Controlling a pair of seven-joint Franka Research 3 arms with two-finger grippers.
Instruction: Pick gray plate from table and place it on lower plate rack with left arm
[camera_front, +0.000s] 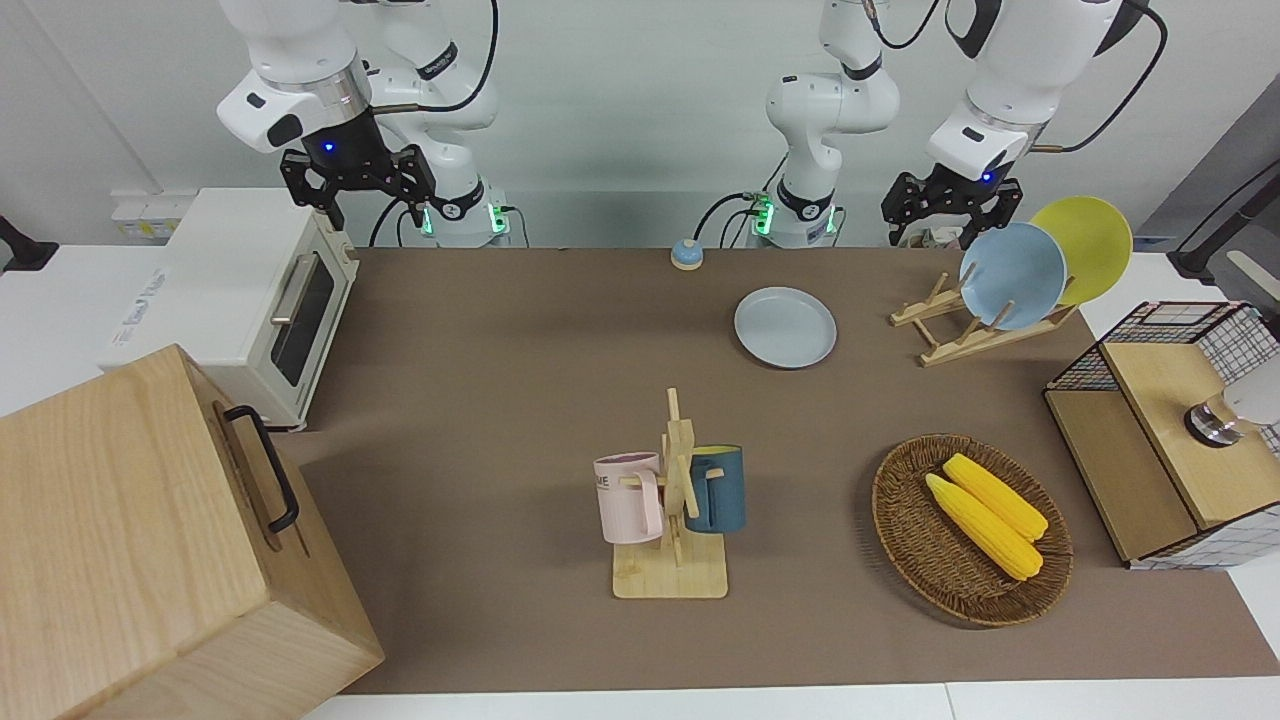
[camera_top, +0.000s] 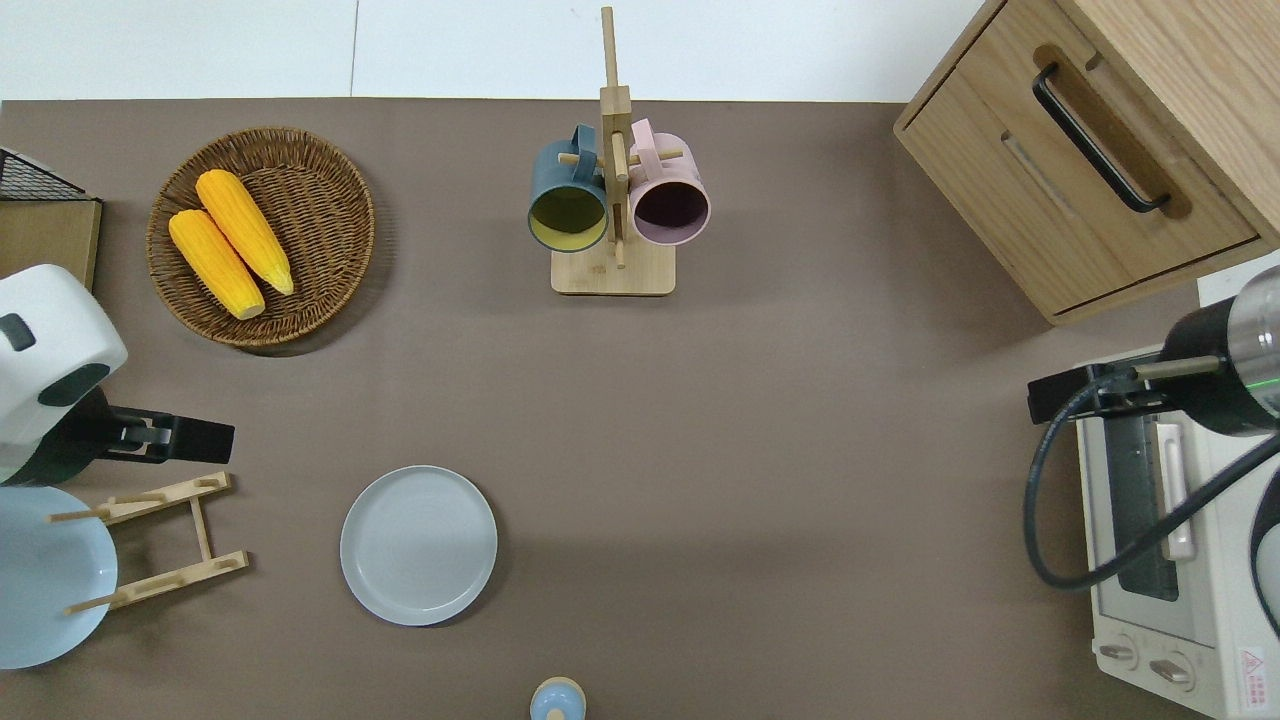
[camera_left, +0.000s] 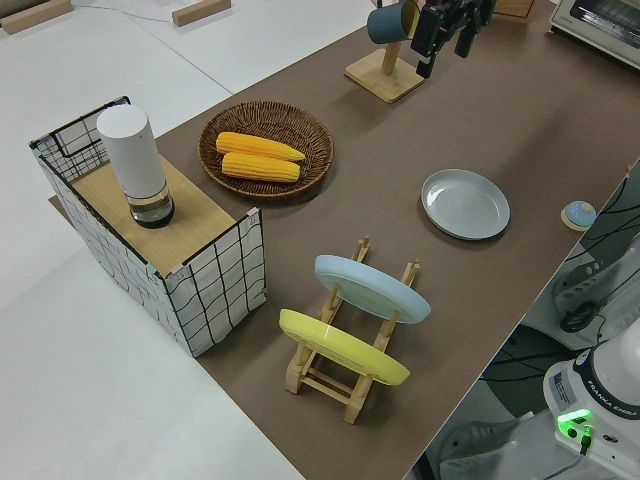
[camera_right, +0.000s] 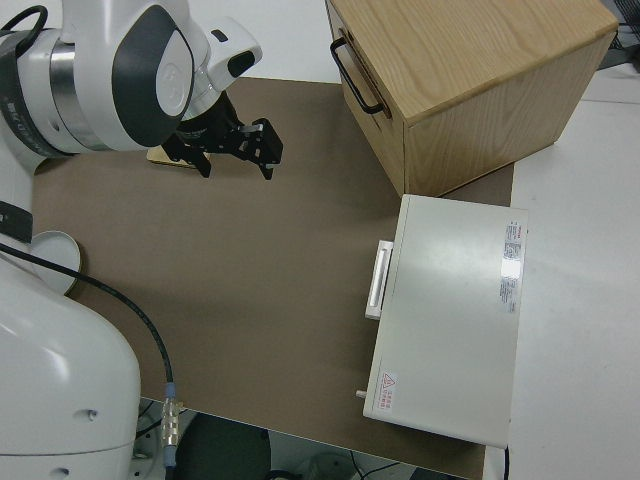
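Now, stage: the pick is not yet begun; the gray plate lies untouched.
Left tool (camera_front: 948, 215): empty with its fingers spread wide, it hangs in the air over bare counter (camera_top: 800, 420) just beside the lower plate rack, probably readied that wide so it can straddle a plate rim.
Lower plate rack (camera_top: 203, 527): it stands at the left arm's end of the counter. A sky-blue plate (camera_top: 45, 575) and a yellow plate (camera_front: 1085, 245) lean in its higher slots, so the free pegs are the low ones nearest the gray plate.
Basket (camera_top: 330, 270): it holds two corn cobs (camera_top: 245, 230), sits farther from the robots than the rack, and is out of the likely path.
Gray plate (camera_top: 418, 545): it lies flat on the counter near the rack. With nothing between the two, the carry looks short and open.
Likely trouble: the flat plate offers only its low rim to grip, and the leaning sky-blue plate crowds the neighbouring slot.
Mug stand (camera_top: 613, 270): it carries two cups and stands well apart from the plate.
Bell (camera_top: 557, 700): it is near the plate, closer to the robots.
Right arm: parked, its tool (camera_front: 358, 195) also spread open.
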